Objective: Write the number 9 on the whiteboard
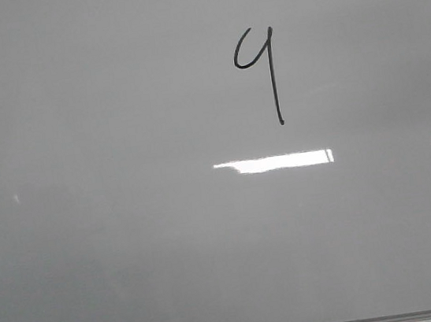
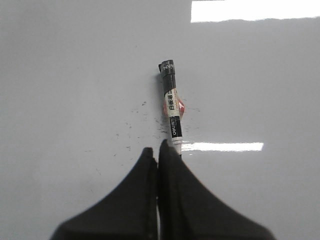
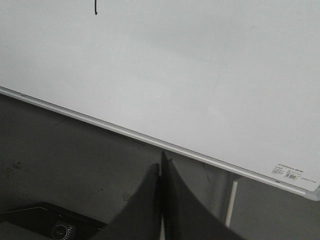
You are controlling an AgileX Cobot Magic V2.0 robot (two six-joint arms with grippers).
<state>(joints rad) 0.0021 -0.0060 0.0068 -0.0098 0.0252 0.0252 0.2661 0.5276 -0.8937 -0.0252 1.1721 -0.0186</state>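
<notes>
The number 9 [image 1: 259, 68] is a thin black digit with an open-topped loop and a long tail, high on the whiteboard [image 1: 130, 236]. The end of its tail shows in the right wrist view [image 3: 96, 9]. No gripper shows in the front view. My left gripper [image 2: 156, 148] is shut and empty above the board [image 2: 75, 75]. A black and white marker [image 2: 171, 102] lies on the board just past my left gripper's fingertip, with its near end hidden behind that finger. My right gripper [image 3: 161, 164] is shut and empty, over a dark surface just off the board's framed edge [image 3: 150, 139].
Small black ink specks [image 2: 135, 112] dot the board beside the marker. A dark device with a round dial [image 3: 60, 231] lies near my right gripper. A thin white post [image 3: 231, 202] stands by the board's corner, near a label sticker [image 3: 287, 172].
</notes>
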